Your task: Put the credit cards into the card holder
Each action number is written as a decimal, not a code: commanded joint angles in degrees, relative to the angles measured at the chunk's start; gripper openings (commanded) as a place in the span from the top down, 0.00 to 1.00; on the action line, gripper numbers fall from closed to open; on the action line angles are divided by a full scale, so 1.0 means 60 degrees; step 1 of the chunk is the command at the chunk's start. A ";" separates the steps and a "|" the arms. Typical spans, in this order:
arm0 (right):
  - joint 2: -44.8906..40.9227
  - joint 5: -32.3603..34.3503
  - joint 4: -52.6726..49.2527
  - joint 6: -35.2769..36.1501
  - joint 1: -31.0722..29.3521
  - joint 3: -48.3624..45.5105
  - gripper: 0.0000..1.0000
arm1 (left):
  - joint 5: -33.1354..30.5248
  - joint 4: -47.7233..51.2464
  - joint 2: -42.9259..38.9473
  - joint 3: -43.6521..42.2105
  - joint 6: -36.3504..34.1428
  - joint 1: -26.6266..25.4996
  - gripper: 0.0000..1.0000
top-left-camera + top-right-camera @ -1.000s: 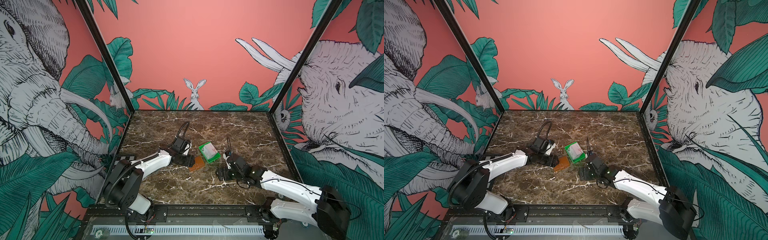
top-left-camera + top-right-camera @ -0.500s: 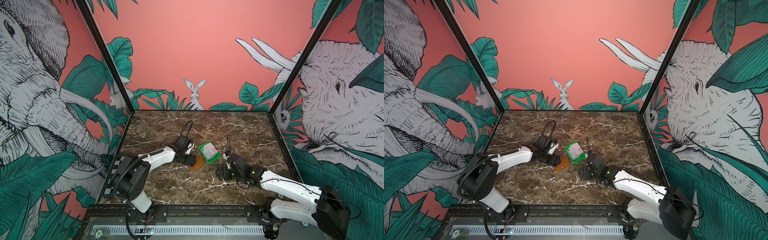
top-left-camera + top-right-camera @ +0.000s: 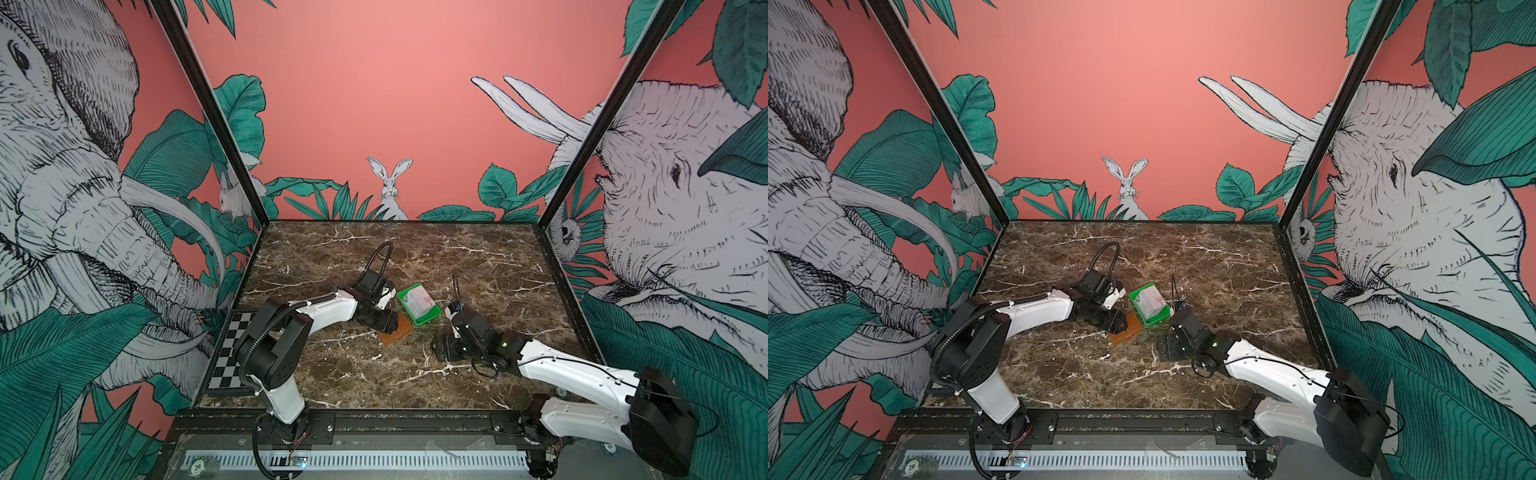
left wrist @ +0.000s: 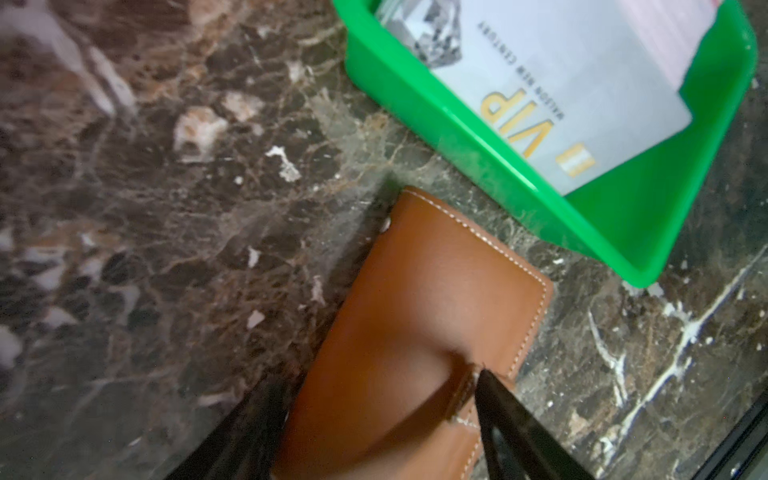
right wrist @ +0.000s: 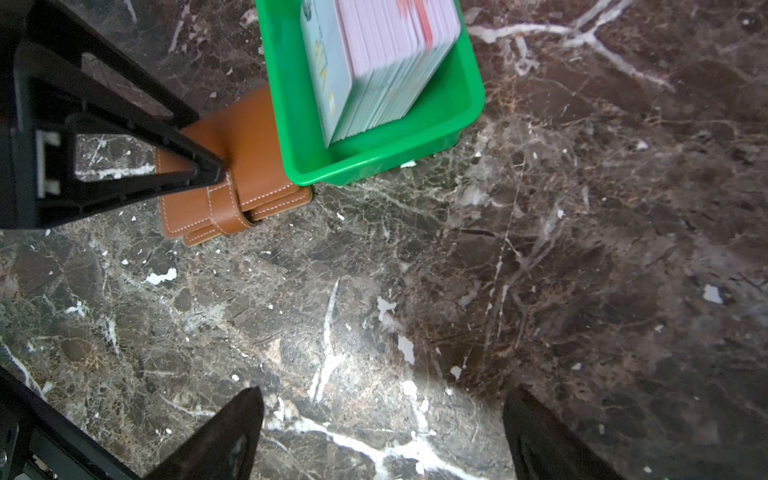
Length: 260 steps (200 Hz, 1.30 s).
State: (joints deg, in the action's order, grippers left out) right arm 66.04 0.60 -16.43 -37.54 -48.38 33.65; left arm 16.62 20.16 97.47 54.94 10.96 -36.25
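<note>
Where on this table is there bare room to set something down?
The table is bare from the green tray back to the far wall, and on the near side of the wallet, between the two arms. Crowded: the centre, where tray, wallet, left gripper and open right gripper sit close.

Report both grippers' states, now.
Left gripper: open, one fingertip touching the closed card holder, nothing gripped.
Right gripper: open, empty, over the marble tabletop.
</note>
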 commanded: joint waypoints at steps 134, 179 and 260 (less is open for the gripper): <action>0.0247 -0.0353 0.2154 -0.2083 -0.0067 -0.0979 0.28 | 0.0485 -0.1427 -0.2399 -0.2369 0.3015 -0.1037 0.31; 0.1412 -0.0432 0.3292 -0.3009 -0.0236 -0.0717 0.42 | 0.0813 -0.1732 -0.2146 -0.2360 0.3609 -0.0723 0.32; 0.3339 -0.0466 0.4810 -0.3836 -0.0636 -0.0086 0.57 | 0.1917 -0.2306 -0.1534 -0.2476 0.3454 0.0233 0.36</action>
State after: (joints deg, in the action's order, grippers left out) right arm 84.03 -2.31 8.01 -58.54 -51.72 31.81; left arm 26.06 5.91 86.70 39.29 32.38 -35.44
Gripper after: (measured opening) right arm 0.450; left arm 0.637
